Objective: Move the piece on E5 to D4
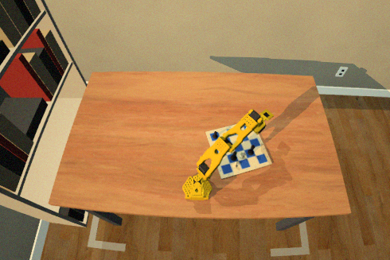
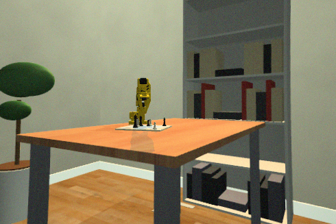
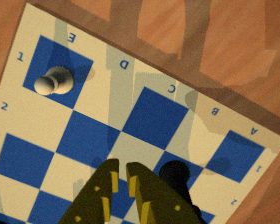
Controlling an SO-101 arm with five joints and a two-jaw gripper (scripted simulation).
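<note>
A small blue-and-cream chessboard (image 1: pixel 263 160) lies on a wooden worktop (image 1: pixel 139 134), turned at an angle. A yellow arm (image 1: pixel 223 148) rises from its base (image 1: pixel 196 189) just off one board corner and stretches across the board.

In the wrist view the claw (image 3: pixel 122 179) hangs above the board with its two yellow fingers drawn together to a thin slit, and nothing is between them. A black piece (image 3: pixel 176 176) stands just beside the claw, on a blue square two in from the board's edge, roughly in column B; its exact square cannot be told. A white pawn (image 3: pixel 53 81) stands upright on the blue corner square, E1.

Writing along the board's edge can be read in the wrist view: the letters E, D, C, B and A along one side, and the numbers 1 and 2 at both ends of the near rows.

From above, several black pieces (image 1: pixel 251 150) show on the board around the arm. The piece on E5 cannot be picked out with certainty: the edge lettering is too small there and the arm covers part of the board.

From the side view the pieces (image 2: pixel 164 121) on the board look upright.
</note>
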